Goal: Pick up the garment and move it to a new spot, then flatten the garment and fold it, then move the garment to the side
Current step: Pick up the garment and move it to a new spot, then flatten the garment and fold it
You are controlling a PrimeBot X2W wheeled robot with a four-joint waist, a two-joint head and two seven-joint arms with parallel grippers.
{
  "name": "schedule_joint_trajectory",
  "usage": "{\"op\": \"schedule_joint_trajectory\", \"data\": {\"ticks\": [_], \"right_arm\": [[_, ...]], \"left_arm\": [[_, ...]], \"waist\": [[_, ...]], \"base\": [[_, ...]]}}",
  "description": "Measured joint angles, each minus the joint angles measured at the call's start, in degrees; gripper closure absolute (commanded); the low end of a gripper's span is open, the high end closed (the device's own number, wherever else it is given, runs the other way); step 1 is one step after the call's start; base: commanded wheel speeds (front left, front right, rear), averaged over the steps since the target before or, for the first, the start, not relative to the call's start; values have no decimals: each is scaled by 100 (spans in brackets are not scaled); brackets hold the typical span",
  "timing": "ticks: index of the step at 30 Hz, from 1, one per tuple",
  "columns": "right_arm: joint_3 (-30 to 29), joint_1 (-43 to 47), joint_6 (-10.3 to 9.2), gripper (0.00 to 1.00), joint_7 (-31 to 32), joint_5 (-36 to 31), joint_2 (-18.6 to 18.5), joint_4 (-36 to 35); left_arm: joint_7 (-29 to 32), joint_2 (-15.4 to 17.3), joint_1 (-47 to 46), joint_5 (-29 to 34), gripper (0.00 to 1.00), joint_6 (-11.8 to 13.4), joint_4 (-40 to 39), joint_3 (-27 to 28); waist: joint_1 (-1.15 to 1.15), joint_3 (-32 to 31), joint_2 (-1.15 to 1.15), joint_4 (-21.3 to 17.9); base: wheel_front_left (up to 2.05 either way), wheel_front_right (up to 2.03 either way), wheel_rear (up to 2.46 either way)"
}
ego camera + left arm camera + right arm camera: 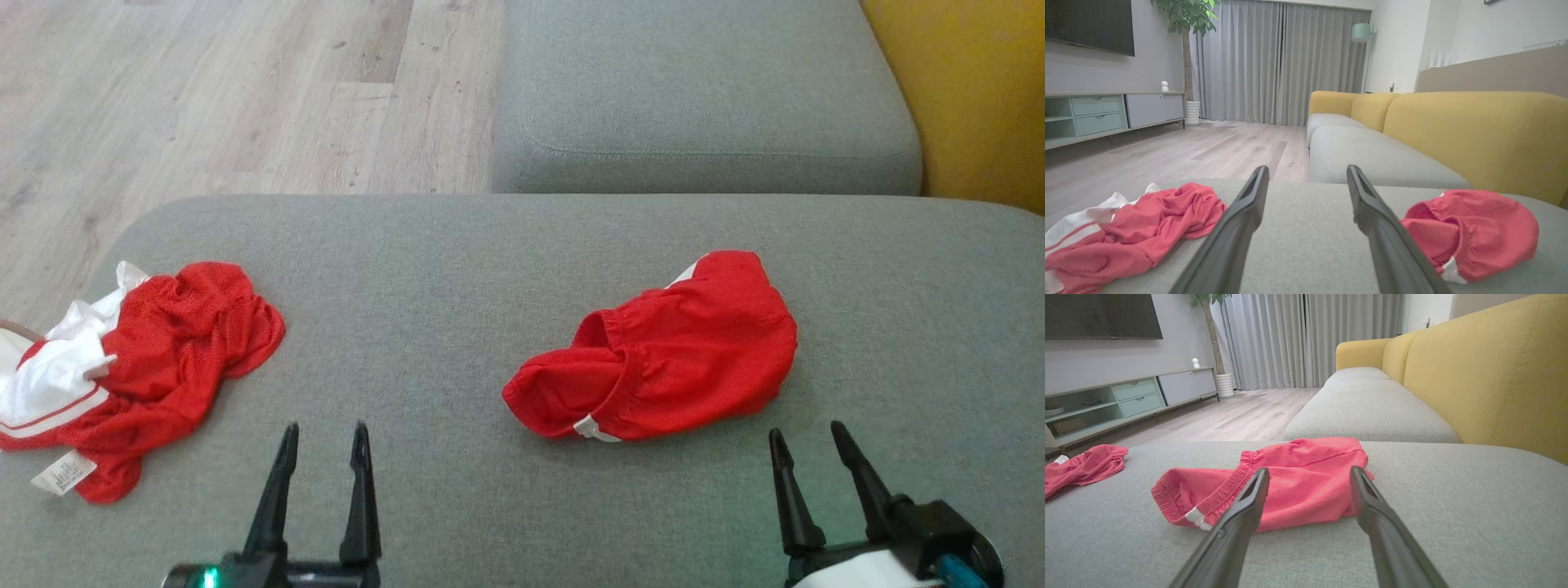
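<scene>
Hovering with fingers apart and empty, left gripper (326, 428) and right gripper (807, 430) could pinch only the top layer of the red shorts (669, 351), lifting them bunched.

The left gripper (326, 425) sits low on the left. Its two dark fingers are spread wide and point straight ahead. The right gripper (806, 429) sits low on the right, fingers wide too, leaning a bit left. Both hold nothing.

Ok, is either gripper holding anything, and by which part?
Nothing held. The left gripper and right gripper stand open and empty; the red shorts lie free.
</scene>
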Motion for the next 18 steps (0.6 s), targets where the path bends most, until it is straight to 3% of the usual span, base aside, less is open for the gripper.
{"op": "schedule_joint_trajectory", "data": {"ticks": [10, 18], "right_arm": [[45, 65, 0, 0, 0, 34, 2, 83], [69, 65, 0, 0, 0, 34, 2, 85]], "left_arm": [[0, -107, 274, 354, 0, -345, 20, 210], [0, -129, 309, 394, 0, -352, 93, 223]], "waist": [[1, -49, 0, -93], [1, -82, 0, -170]], "base": [[0, 0, 0], [0, 0, 0]]}}
